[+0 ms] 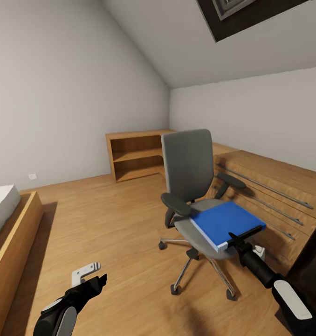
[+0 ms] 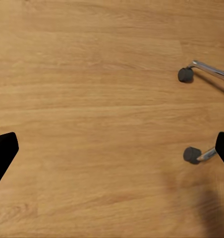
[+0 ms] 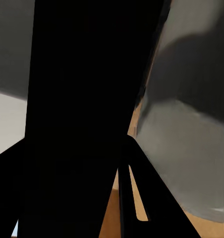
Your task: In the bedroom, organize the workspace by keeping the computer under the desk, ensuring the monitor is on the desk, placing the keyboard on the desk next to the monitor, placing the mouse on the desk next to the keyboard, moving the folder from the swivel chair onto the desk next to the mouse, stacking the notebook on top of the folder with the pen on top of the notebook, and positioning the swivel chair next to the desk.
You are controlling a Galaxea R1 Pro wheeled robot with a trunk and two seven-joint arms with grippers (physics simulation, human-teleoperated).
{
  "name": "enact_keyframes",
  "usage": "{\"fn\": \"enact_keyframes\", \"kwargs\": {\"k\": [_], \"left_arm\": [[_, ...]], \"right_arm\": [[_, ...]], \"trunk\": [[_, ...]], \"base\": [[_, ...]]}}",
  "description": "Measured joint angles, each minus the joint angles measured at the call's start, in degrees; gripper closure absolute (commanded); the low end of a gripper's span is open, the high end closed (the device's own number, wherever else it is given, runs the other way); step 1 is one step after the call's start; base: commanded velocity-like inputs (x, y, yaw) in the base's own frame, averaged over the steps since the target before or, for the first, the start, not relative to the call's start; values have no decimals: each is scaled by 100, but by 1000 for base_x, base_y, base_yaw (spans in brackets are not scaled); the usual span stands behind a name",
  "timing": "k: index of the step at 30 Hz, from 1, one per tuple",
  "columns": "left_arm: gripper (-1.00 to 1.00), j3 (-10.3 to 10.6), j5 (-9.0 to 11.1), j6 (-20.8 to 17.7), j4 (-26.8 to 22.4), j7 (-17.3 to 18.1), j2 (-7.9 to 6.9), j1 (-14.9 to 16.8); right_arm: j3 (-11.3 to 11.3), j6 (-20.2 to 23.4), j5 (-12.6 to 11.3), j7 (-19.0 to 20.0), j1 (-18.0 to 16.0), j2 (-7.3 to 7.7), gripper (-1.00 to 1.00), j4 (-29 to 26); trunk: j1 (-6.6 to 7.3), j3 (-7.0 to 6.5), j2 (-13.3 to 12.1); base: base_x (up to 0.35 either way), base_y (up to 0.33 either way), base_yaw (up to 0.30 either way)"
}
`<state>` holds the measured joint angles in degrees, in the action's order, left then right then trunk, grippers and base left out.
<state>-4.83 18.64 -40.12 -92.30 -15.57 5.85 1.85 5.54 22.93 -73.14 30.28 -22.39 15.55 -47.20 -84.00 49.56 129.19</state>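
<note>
Black folder edge [image 3: 77,124] up close, broad and dark. Beside it, grey padded chair seat [image 3: 191,148], curved and shadowed. Strip of wooden floor [image 3: 127,198] between folder and seat. The folder is gripped.

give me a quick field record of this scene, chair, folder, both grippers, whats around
chair: grey padded swivel chair on the wooden floor, chrome castor base
folder: flat bright blue folder held just above the chair seat
right gripper: right gripper at the folder's near edge; holding it
left gripper: left gripper low over the floor, open, holding nothing
surroundings: low wooden shelving against the far wall
</note>
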Motion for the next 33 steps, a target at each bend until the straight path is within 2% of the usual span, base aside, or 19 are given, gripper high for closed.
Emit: {"fn": "enact_keyframes", "kwargs": {"k": [14,18,22,25,28,33], "left_arm": [[-100,-4,0,0,2,-2,0,-2],[-100,-4,0,0,3,-2,-1,-3],[-100,-4,0,0,3,-3,-1,-3],[-100,-4,0,0,3,-7,-3,-2],[-100,-3,0,0,4,-8,-1,-4],[-100,-1,0,0,5,-9,0,-4]], "right_arm": [[12,-505,43,-394,9,10,100,-217],[15,-901,43,-668,9,12,100,-223],[10,-1083,43,-806,9,6,100,-295],[8,-1278,43,-929,83,-3,100,-542],[7,-1602,48,-1161,331,-13,100,-1027],[11,-2263,50,-1963,892,-54,100,-2201]], "trunk": [[308,-251,-562],[395,-323,-722],[483,-395,-882],[549,-449,-1003],[615,-503,-1123],[725,-592,-1323]], "base": [[0,0,0],[0,0,0],[0,0,0],[0,0,0],[0,0,0],[0,0,0]]}}
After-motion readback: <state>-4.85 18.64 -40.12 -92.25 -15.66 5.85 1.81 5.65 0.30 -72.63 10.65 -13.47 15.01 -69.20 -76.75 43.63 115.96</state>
